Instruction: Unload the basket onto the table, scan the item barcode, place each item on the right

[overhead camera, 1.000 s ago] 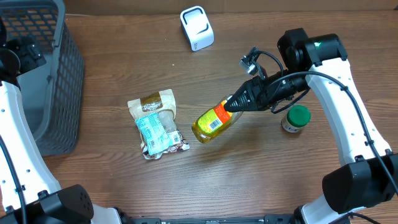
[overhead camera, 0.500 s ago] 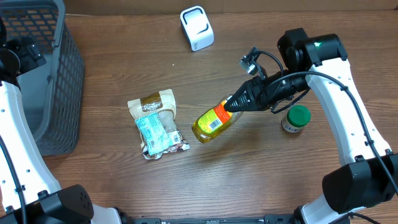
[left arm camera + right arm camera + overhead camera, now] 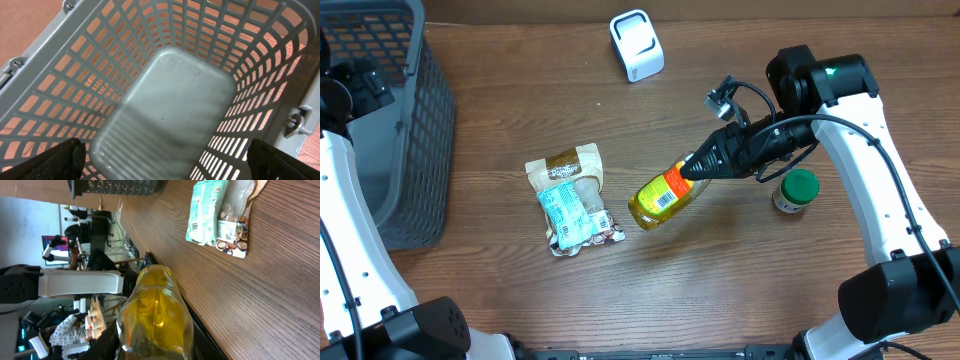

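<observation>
"At the middle of the wooden table [image 3: 520,300], what do you record?" asked the senior inspector.

"1 clear plastic bottle of yellow oil with an orange label [image 3: 665,195], held aslant above the table. The right gripper [image 3: 695,167] has it by the neck end, jaws drawn narrow about it. The white barcode patch [image 3: 662,201] on the label faces upward. The bottle's base is clear of the wood."

"And the scanner?"

"1 white rounded scanner block [image 3: 636,45] stands at the far edge of the table, well apart from the bottle."

"Other items?"

"3 noted. 1 crumpled tan and teal snack packet [image 3: 572,199] lies flat on the basket side of the bottle, near it but not touching. 1 small jar with a green lid [image 3: 796,190] stands upright close under the right arm. 1 grey slatted plastic basket [image 3: 410,130] sits at the left edge of the table."

"The left gripper?"

"The left gripper [image 3: 172,156] hangs above the inside of the basket, jaws spread wide and holding nothing. Its 2 black fingertips [image 3: 62,155] show at the lower corners of the left wrist view, with the basket's bare floor between them."
</observation>
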Robot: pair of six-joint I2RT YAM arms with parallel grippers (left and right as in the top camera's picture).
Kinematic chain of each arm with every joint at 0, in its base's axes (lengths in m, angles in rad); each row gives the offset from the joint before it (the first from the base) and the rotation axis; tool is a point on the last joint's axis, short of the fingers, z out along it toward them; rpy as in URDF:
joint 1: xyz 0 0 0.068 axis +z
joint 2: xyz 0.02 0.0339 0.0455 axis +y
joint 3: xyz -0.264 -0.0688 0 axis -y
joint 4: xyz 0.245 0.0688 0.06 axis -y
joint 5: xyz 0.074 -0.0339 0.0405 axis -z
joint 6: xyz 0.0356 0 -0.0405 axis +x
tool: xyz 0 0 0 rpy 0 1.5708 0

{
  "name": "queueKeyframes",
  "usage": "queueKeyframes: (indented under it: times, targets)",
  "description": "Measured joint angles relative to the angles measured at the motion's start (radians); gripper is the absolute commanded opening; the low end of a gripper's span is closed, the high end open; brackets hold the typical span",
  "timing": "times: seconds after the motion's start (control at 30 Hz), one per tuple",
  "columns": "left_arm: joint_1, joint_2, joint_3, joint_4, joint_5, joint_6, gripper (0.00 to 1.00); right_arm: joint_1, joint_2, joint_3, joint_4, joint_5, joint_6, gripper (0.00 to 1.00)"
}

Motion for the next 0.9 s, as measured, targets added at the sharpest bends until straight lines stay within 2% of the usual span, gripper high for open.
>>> queueKeyframes:
  times: [0.9]
  targets:
    - [0.000,0.000,0.000,0.000,0.000,0.000,0.99,0.000,0.000,0.000,0.032,0.000,-0.001,0.27]
